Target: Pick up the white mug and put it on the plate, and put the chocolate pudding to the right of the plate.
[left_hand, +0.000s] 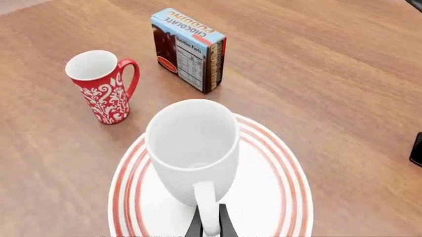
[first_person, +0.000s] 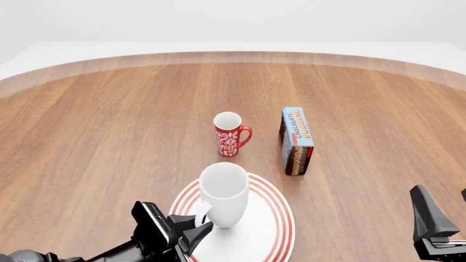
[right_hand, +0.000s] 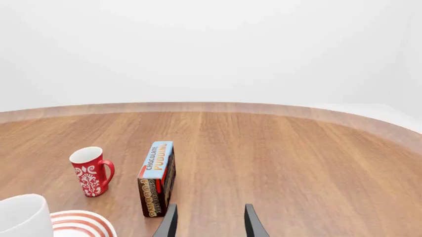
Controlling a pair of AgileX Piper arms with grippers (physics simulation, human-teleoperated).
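The plate [left_hand: 277, 197] runs off the left wrist picture's edge, and the white mug [left_hand: 192, 148] covers its middle. The left hand [left_hand: 211, 224] shows only two dark fingertips flanking the mug's handle. The right hand [first_person: 437, 224] is cut off in the front view.

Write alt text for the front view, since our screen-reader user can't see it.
A white mug stands on a red-ringed plate, the left gripper closed on its handle. Beyond stand a red floral mug and, to its right, a chocolate pudding box on the wooden table.

Both arms are matte black: the left gripper [first_person: 198, 228] has blocky, angular housing behind tapered fingers, the right gripper [right_hand: 209, 222] two slim, blade-like fingers.
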